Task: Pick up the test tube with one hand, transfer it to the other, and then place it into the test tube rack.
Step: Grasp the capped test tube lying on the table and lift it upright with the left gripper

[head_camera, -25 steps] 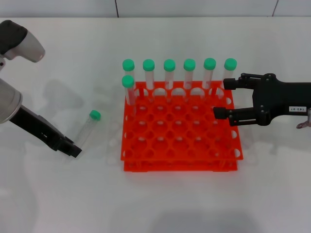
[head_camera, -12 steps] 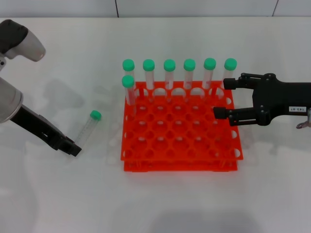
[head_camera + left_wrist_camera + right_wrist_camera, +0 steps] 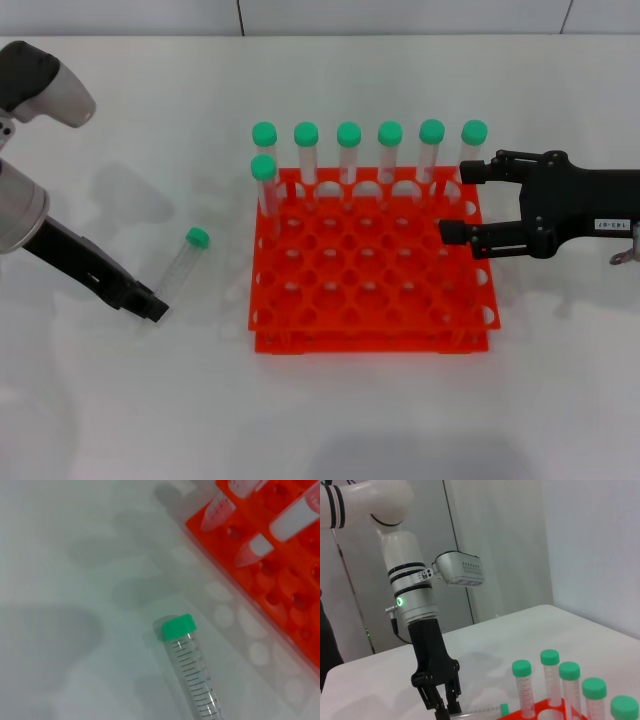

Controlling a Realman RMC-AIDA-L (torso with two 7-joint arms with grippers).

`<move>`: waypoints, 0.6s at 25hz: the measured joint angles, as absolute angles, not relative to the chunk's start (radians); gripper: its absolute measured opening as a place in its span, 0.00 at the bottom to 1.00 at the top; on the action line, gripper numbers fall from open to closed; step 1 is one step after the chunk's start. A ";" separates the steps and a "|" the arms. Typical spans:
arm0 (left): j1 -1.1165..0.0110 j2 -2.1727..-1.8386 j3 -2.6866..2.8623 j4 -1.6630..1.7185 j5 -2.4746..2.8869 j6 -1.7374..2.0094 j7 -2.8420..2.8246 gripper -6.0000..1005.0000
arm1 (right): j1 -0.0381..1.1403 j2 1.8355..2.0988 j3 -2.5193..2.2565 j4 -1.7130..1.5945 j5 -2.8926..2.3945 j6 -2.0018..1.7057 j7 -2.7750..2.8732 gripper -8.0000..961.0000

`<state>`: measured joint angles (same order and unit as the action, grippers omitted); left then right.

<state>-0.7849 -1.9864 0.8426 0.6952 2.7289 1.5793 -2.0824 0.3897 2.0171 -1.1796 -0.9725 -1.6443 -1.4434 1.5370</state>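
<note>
Green-capped tube (image 3: 183, 262) flat on table left of rack (image 3: 370, 262), left gripper (image 3: 150, 305) at its base, jaws unclear; right gripper (image 3: 452, 202) spread over rack's right edge

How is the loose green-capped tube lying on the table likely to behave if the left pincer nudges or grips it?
The test tube lies on its side, round-bodied, so a nudge would probably roll it. It looks empty and clear, so likely light, rigid and somewhat slippery. The left pincer sits at its bottom end.
</note>
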 joint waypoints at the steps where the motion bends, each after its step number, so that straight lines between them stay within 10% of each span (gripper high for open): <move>1: -0.784 -1.986 0.845 0.694 2.729 1.577 -2.083 0.31 | 0.390 2.017 -1.180 -0.972 -1.644 -1.443 1.537 0.89; 15: -0.786 -1.986 0.851 0.682 2.728 1.569 -2.081 0.25 | 0.391 2.017 -1.180 -0.973 -1.644 -1.445 1.536 0.89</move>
